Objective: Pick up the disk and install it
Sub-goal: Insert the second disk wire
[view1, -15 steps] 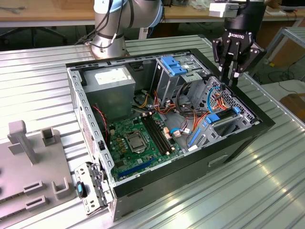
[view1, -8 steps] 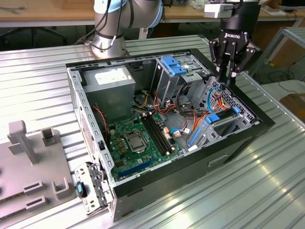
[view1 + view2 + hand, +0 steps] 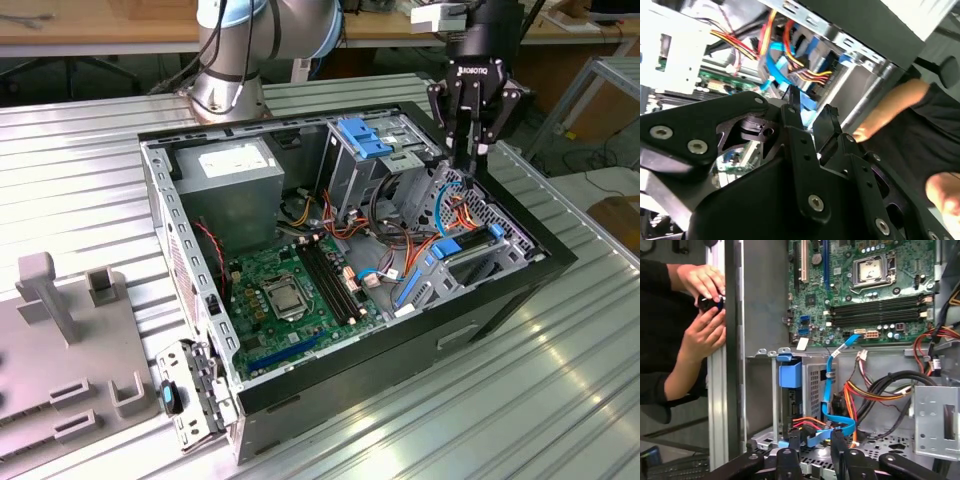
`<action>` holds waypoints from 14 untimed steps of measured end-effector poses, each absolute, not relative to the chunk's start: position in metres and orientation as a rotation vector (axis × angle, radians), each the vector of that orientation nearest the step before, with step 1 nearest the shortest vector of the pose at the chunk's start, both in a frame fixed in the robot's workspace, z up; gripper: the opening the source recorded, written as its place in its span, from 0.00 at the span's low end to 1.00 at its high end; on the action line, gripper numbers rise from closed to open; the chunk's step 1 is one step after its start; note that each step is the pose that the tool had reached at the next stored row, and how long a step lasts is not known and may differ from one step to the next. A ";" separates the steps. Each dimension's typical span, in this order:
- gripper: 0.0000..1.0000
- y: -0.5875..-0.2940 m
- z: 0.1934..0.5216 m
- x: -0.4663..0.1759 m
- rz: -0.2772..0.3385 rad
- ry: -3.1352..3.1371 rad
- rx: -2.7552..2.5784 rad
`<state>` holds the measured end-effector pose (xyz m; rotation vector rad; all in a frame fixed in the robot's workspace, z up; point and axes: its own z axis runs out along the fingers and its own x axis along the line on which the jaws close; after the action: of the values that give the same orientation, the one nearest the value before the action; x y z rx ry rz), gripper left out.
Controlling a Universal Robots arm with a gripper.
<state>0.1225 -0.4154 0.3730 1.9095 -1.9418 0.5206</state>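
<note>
An open black tower computer case [image 3: 480, 320] lies on its side on a ribbed metal table [image 3: 560, 400], baring a green motherboard [image 3: 285, 290] with a square silver processor socket and long black memory slots. The black, angular gripper [image 3: 470, 150] hangs over the drive-bay corner of the case at the exterior view's right, its two fingers [image 3: 795, 442] a narrow gap apart with nothing clamped between them. Directly beneath lie a looping flat blue data cable [image 3: 829, 390] and a bundle of red, orange and yellow power wires [image 3: 860, 392]. The disk [image 3: 790, 405] sits on edge in its bay just beside a perforated silver metal cage wall, a smooth blue plastic bracket framing its end; in the exterior view it shows as a dark slab edged in blue [image 3: 470, 250]. A grey power-supply box [image 3: 235, 190] with a white sticker fills the case's far corner. Outside the case wall, a person's hands [image 3: 702, 305] in dark sleeves grip a small dark object.
</note>
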 end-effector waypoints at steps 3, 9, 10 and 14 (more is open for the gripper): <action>0.38 -0.415 0.372 0.123 0.528 -1.935 1.903; 0.38 -0.414 0.368 0.125 0.497 -1.942 1.852; 0.38 -0.413 0.367 0.127 0.495 -1.945 1.848; 0.38 -0.412 0.364 0.133 0.492 -1.949 1.841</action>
<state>0.1332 -0.4121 0.3644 1.8411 -1.9493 0.4917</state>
